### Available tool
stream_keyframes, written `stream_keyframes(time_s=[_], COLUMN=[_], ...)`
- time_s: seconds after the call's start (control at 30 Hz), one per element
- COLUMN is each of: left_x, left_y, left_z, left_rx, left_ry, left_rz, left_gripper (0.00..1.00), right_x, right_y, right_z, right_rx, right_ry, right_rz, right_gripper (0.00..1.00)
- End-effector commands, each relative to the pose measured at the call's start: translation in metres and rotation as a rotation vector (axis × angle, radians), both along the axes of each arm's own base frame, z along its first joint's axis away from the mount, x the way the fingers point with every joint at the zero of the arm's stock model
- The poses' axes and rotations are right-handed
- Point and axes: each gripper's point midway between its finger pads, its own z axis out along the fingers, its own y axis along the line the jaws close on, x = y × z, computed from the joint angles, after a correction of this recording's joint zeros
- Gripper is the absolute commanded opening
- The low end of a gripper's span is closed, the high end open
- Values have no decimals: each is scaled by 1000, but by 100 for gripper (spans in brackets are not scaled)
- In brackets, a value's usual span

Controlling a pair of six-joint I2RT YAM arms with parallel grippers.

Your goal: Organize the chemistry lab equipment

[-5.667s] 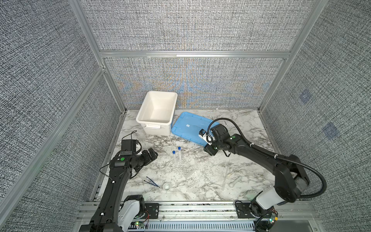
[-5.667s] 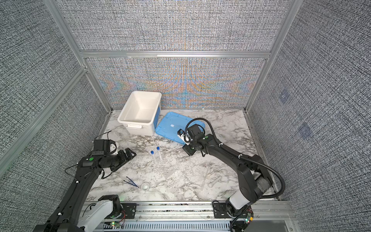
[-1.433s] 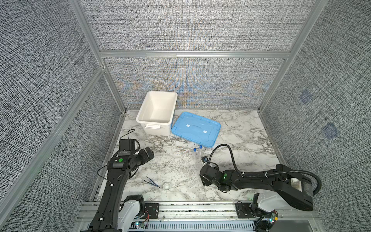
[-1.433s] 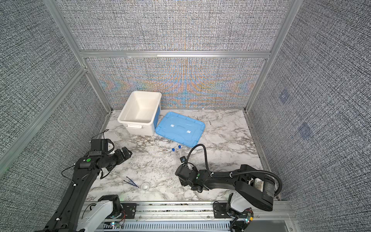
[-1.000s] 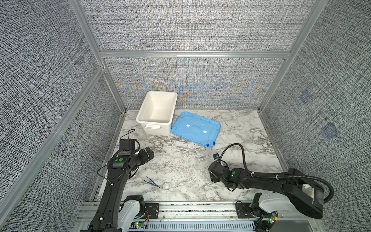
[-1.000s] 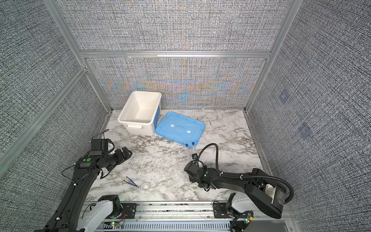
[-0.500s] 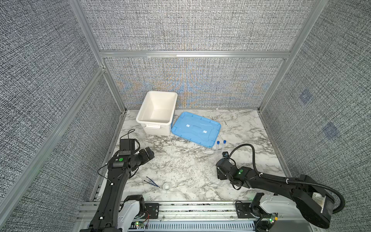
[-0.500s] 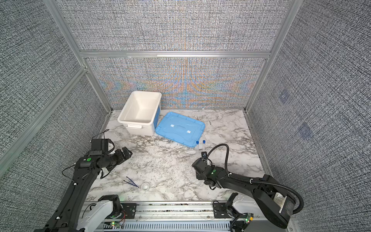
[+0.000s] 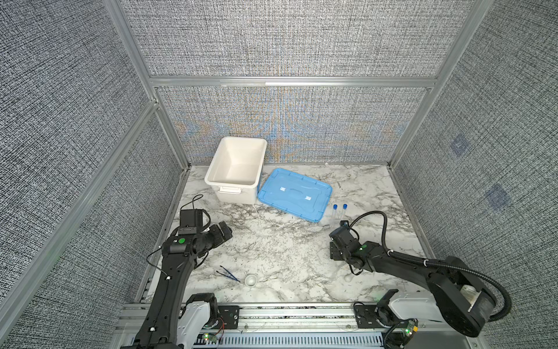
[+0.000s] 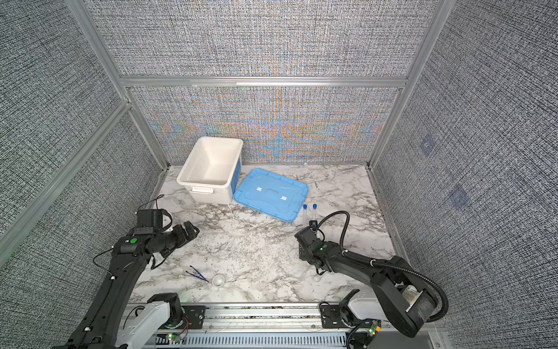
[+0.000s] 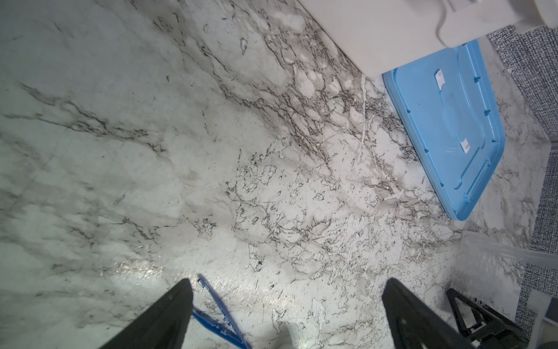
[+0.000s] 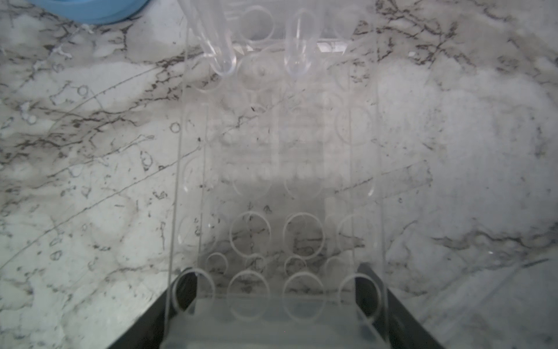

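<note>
A clear rack point(image 12: 276, 169) with rows of round holes carries two clear tubes with blue caps point(image 9: 334, 213) point(image 10: 314, 211), upright. My right gripper point(image 12: 276, 290) is shut on the rack's near end, one dark finger point(image 12: 184, 290) on each side of it. In both top views it sits just off the blue lid's near right corner. My left gripper point(image 9: 226, 234) point(image 11: 287, 299) hangs open above the table's left side, holding nothing. Blue thin tweezers point(image 9: 228, 273) point(image 11: 217, 314) and a small round whitish dish point(image 9: 251, 280) lie near the front edge.
A large white tub point(image 9: 211, 181) stands at the back left. The flat blue lid point(image 9: 294, 198) lies beside it. A thin clear piece point(image 9: 256, 211) lies in front of the tub, and a small whitish piece point(image 9: 348, 279) lies front right under the right arm.
My right gripper has carried the rack with the two tubes from the front middle to the right and back, ending beside the blue lid. The left arm has stayed still.
</note>
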Motion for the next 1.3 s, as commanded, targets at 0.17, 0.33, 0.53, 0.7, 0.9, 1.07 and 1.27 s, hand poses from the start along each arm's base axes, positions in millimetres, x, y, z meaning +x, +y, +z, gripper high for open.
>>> stream_keyframes(time_s=[0.17,0.33,0.53,0.7,0.9,1.07,1.27], left_x=[3,3,4,4,5,5,5], left_y=[-3,-5,-7,-8,-9,-9,-9], left_z=[-2,-3,-3,-5,-6,-6,-6], left_rx=[-13,-23,-31,-35,-40,-42,-43], left_ry=[1,11,5,8,18,19,19], left_rz=[-16,-22,-30,-36,-40,-40,-41], left_gripper=[99,99,99,99,99,99,99], right_x=[26,41,55,65,75,85,89], right_y=[-19,-22,-37,-43,-53,-57,-70], right_z=[3,3,6,7,5,7,11], right_rx=[44,37,13,71,108,88,10], right_ry=[-34,-23,-21,13,62,64,70], right_rz=[-85,-121,-170,-179,-214,-234,-270], right_gripper=[70,70,70,70,70,70,72])
